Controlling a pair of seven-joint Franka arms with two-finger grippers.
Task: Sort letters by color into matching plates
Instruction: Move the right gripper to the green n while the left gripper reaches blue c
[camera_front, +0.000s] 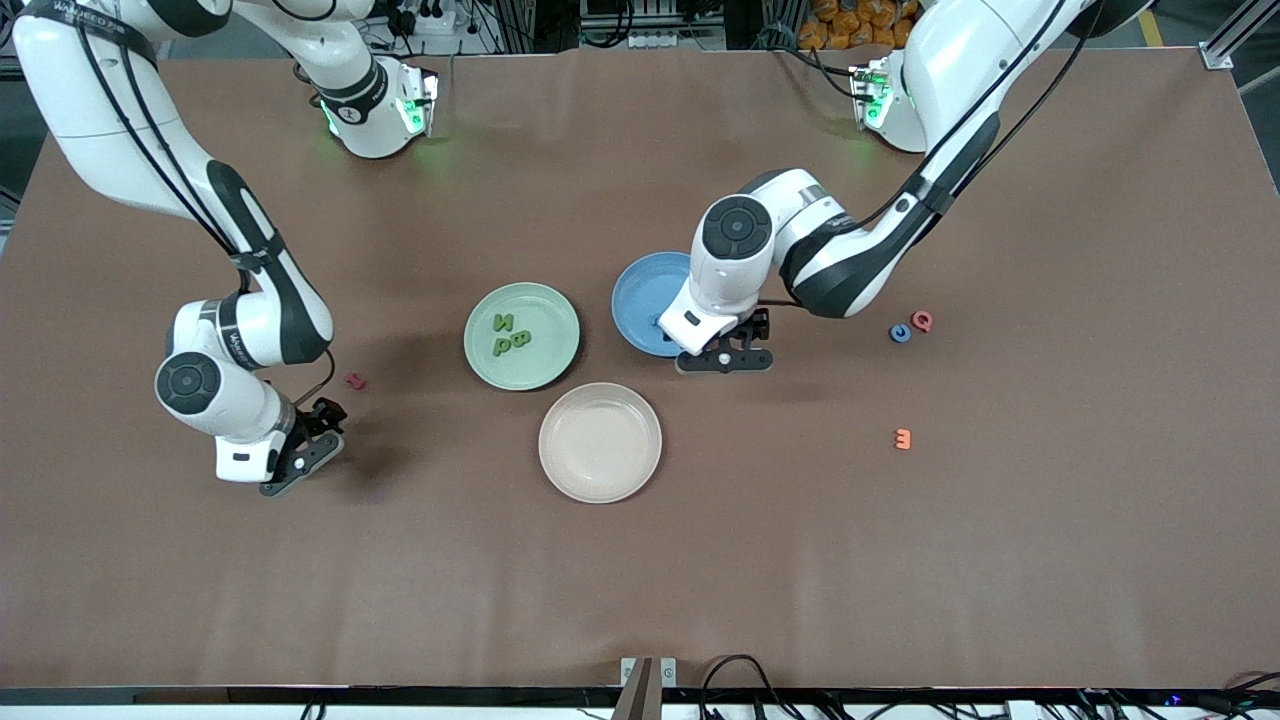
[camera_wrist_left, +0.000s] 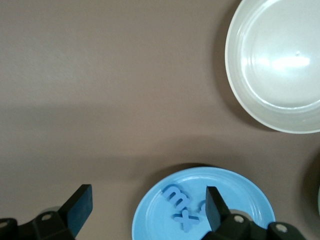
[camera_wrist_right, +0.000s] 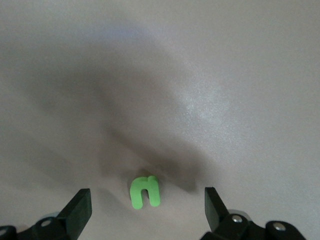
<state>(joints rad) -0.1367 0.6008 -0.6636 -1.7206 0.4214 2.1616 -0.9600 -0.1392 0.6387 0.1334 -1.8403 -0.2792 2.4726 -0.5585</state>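
Observation:
My left gripper (camera_front: 725, 360) hangs open over the edge of the blue plate (camera_front: 635, 300). In the left wrist view the blue plate (camera_wrist_left: 150, 220) holds a blue m (camera_wrist_left: 176, 196) and a blue x (camera_wrist_left: 186, 220); one finger hides part of a third blue piece. Three green letters (camera_front: 508, 333) lie in the green plate (camera_front: 545, 365). The beige-pink plate (camera_front: 600, 445) holds nothing. My right gripper (camera_front: 310, 440) is open, low over the table toward the right arm's end. A green n (camera_wrist_right: 145, 191) lies on the cloth between its fingers (camera_wrist_right: 79, 210).
A small red letter (camera_front: 354, 381) lies on the cloth beside the right gripper. Toward the left arm's end lie a blue letter (camera_front: 900, 333), a red letter (camera_front: 922, 320) and an orange letter (camera_front: 903, 438). The beige-pink plate (camera_wrist_left: 240, 90) shows in the left wrist view.

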